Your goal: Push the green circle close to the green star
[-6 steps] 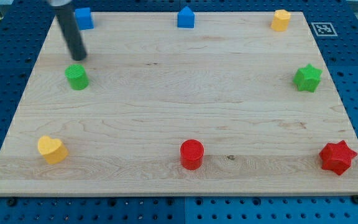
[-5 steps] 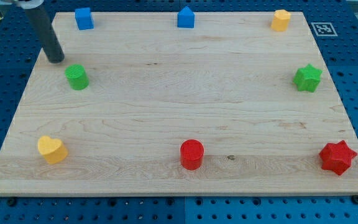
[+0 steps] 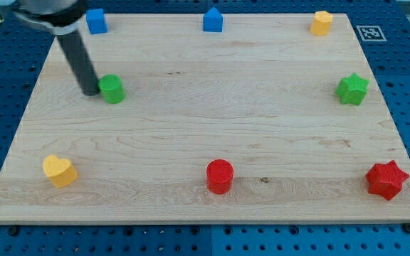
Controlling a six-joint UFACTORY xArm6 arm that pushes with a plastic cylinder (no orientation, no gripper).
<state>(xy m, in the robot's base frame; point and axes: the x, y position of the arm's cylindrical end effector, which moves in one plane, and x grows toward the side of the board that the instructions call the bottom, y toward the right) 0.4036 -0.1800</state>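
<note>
The green circle [image 3: 112,89] is a short green cylinder on the wooden board [image 3: 205,135], at the view's upper left. My tip [image 3: 91,91] rests on the board right against the circle's left side. The dark rod rises from it toward the view's top left. The green star [image 3: 352,89] sits far off near the board's right edge, at about the same height in the view as the circle.
A blue block [image 3: 96,20] and a blue house-shaped block [image 3: 213,20] sit along the top edge, with a yellow block [image 3: 322,23] at the top right. A yellow heart [image 3: 60,171], a red circle [image 3: 219,176] and a red star [image 3: 386,179] lie along the bottom.
My tip swung left past the green circle, then came back right to its left side. The green circle has slid to the right, toward the green star.
</note>
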